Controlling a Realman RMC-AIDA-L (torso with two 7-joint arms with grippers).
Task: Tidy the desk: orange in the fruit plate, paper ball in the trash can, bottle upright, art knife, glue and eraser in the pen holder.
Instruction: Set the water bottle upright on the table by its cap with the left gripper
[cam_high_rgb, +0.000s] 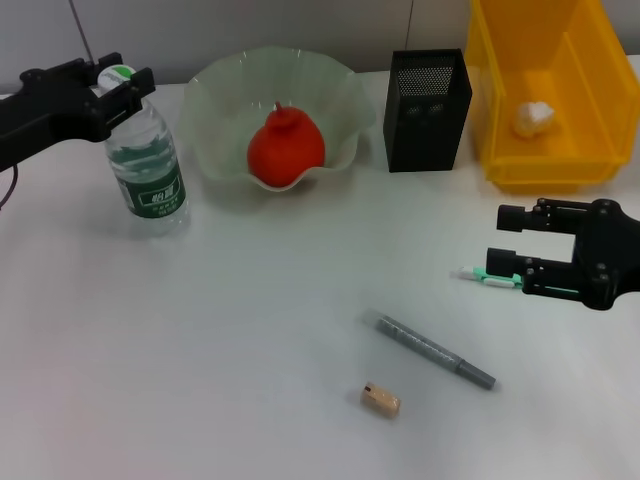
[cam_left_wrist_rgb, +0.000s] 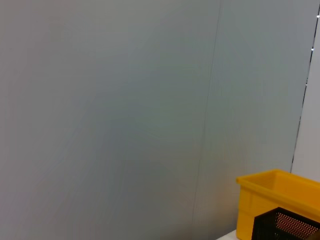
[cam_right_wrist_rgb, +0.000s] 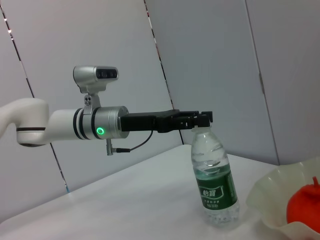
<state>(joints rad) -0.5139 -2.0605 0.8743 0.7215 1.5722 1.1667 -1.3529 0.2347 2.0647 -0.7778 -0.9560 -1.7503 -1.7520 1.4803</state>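
The bottle (cam_high_rgb: 150, 165) (cam_right_wrist_rgb: 215, 182) stands upright at the desk's (cam_high_rgb: 230, 330) far left, with my left gripper (cam_high_rgb: 120, 78) (cam_right_wrist_rgb: 200, 120) shut around its cap. The orange (cam_high_rgb: 286, 148) (cam_right_wrist_rgb: 302, 207) rests in the green fruit plate (cam_high_rgb: 340, 95). Inside the yellow trash can (cam_high_rgb: 545, 150) lies the paper ball (cam_high_rgb: 533, 117). My right gripper (cam_high_rgb: 505, 238) hovers open at the right, just beside a small white-and-green tool (cam_high_rgb: 485, 277). A slim grey stick (cam_high_rgb: 432, 350) and the tan eraser (cam_high_rgb: 380, 399) lie near the front. I cannot tell which tool is the art knife and which the glue.
The black mesh pen holder (cam_high_rgb: 426, 100) (cam_left_wrist_rgb: 285, 225) stands between the fruit plate and the trash can (cam_left_wrist_rgb: 270, 200) at the back. Bare white tabletop fills the front left. The left wrist view shows mostly the grey wall.
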